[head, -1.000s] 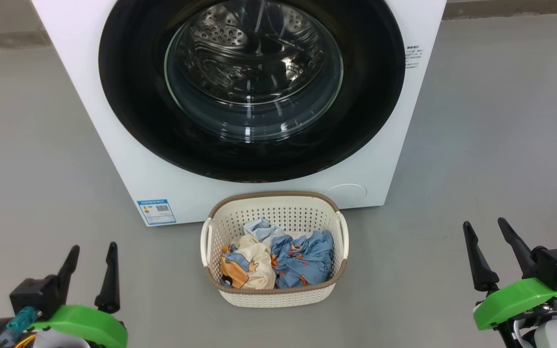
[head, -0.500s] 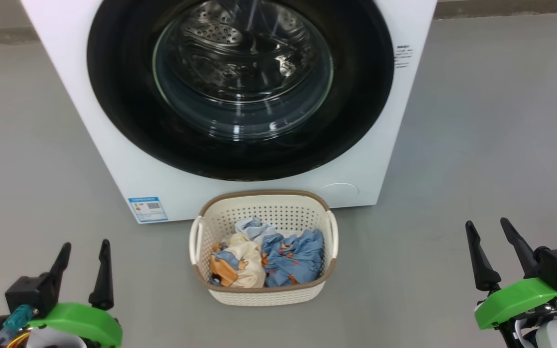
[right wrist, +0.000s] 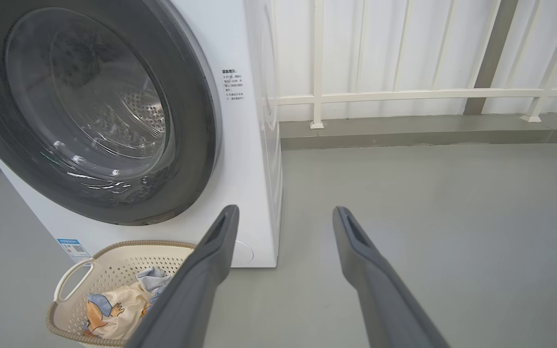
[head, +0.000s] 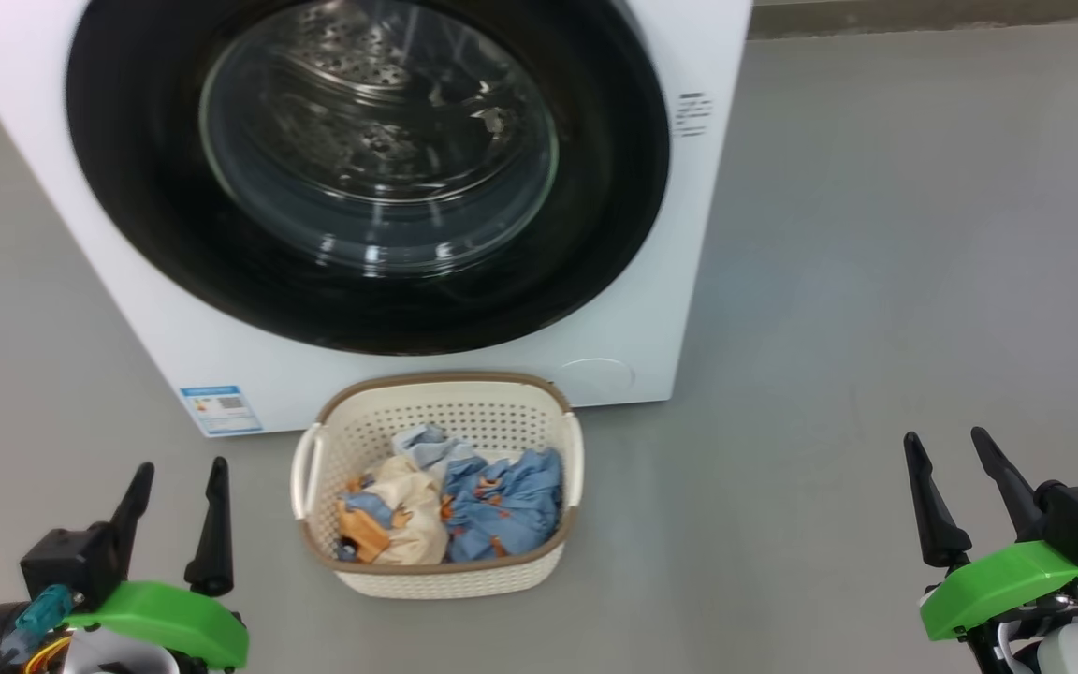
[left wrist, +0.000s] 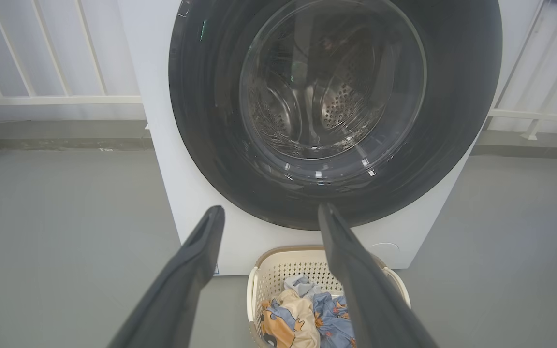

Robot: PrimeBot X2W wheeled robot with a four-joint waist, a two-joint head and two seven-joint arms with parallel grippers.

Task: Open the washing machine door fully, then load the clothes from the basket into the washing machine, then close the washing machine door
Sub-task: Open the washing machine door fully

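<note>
Two grippers wait spread and empty: left gripper (head: 182, 463) at lower left, right gripper (head: 944, 433) at lower right. Clothes (head: 502, 496) lie in the basket (head: 436, 379) at bottom centre, just below the washing machine (head: 698, 56), its door (head: 127, 187) shut at upper left.

The washing machine door (head: 371, 316) is cropped at the upper edge.

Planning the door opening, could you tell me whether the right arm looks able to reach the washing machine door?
Probably yes: nothing stands between the open right gripper and the washing machine door.
</note>
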